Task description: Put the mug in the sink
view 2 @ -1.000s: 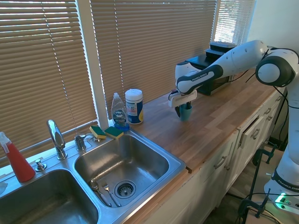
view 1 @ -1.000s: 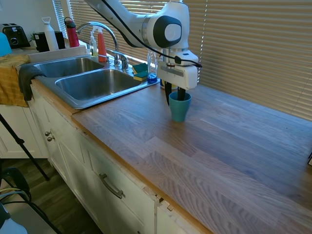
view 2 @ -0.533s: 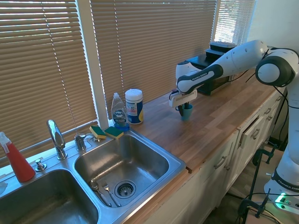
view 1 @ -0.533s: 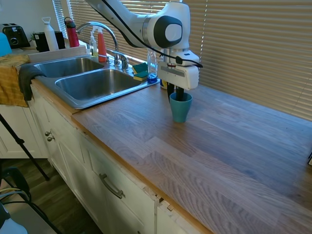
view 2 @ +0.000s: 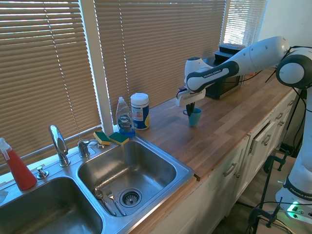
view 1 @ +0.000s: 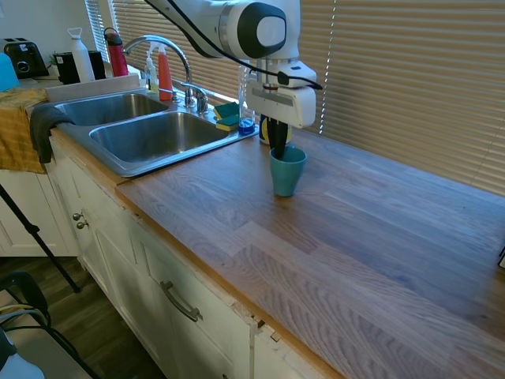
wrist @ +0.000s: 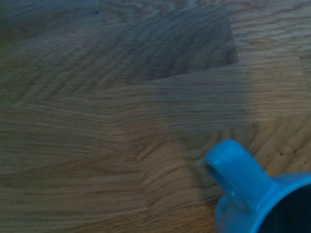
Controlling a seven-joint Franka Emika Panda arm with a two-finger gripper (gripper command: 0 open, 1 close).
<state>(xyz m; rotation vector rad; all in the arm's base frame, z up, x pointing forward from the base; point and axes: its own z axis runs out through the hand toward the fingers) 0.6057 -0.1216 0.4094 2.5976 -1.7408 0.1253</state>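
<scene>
teal mug (view 1: 286, 170) is standing upright on the table (view 1: 371, 237), its rim clamped in the pincer (view 1: 279, 147), with the sink (view 1: 150, 136) lying well off sideways.

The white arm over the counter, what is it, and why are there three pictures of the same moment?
It is a robot arm with an end effector for grasping. Two pictures come from room cameras on opposite sides of it. The third comes from a camera on its wrist, looking down from close by. A blue mug stands on the wooden counter, and its handle shows in the wrist picture. The end effector reaches down to the mug's rim, but I cannot tell whether it grips. Next to the sink stand a soap bottle, a wipes canister and sponges.
</scene>
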